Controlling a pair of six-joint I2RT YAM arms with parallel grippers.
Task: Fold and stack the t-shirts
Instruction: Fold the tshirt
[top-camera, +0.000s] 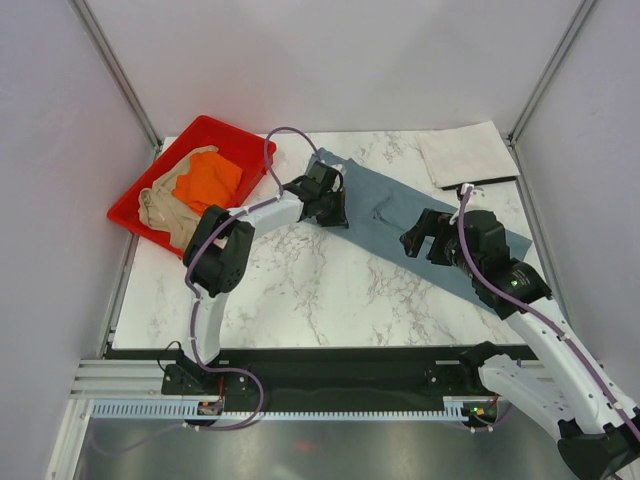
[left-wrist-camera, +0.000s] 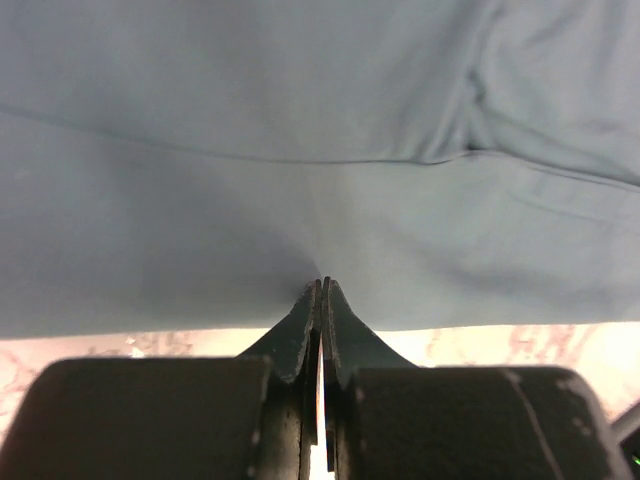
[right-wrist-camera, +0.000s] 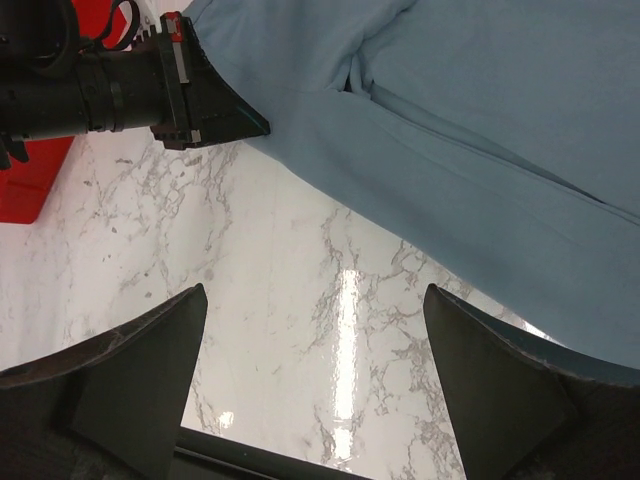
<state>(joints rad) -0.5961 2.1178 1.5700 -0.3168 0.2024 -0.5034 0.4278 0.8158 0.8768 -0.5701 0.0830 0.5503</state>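
**Worktop:** White, grey-veined marble worktop (top-camera: 300, 285).

**Shirt in hand:** The slate blue-grey cotton t-shirt (top-camera: 385, 195) lies spread flat on the worktop. It runs on a diagonal from the upper centre down toward the right edge. One short sleeve shows as a fold along its near side.

**Left gripper:** The left gripper (left-wrist-camera: 322, 285) sits at the shirt's near left edge, low against the cloth.
- Its jaws are pressed together with no visible gap.
- The fabric lies smooth at their tips, and the hem appears to lie flat beneath them.
- The right wrist view confirms the tips meet the shirt's border where cloth gives way to marble.

**Right gripper:** The right gripper (top-camera: 428, 245) hangs over the shirt's near edge, right of centre.
- Its jaws are spread wide and hold nothing.
- In its own wrist view, bare marble lies between the fingers and the shirt's edge lies beyond the tips.

**Other shirts:**
- The red rectangular plastic tray (top-camera: 205, 122) stands at the far left corner of the worktop.
- The bright orange t-shirt (top-camera: 210, 180) lies bunched inside the tray.
- The tan-beige t-shirt (top-camera: 160, 205) lies crumpled beside the orange one, toward the tray's near end.
- The pale off-white t-shirt (top-camera: 468, 152) lies folded flat at the far right corner, well apart from the tray and just beyond the blue-grey shirt.
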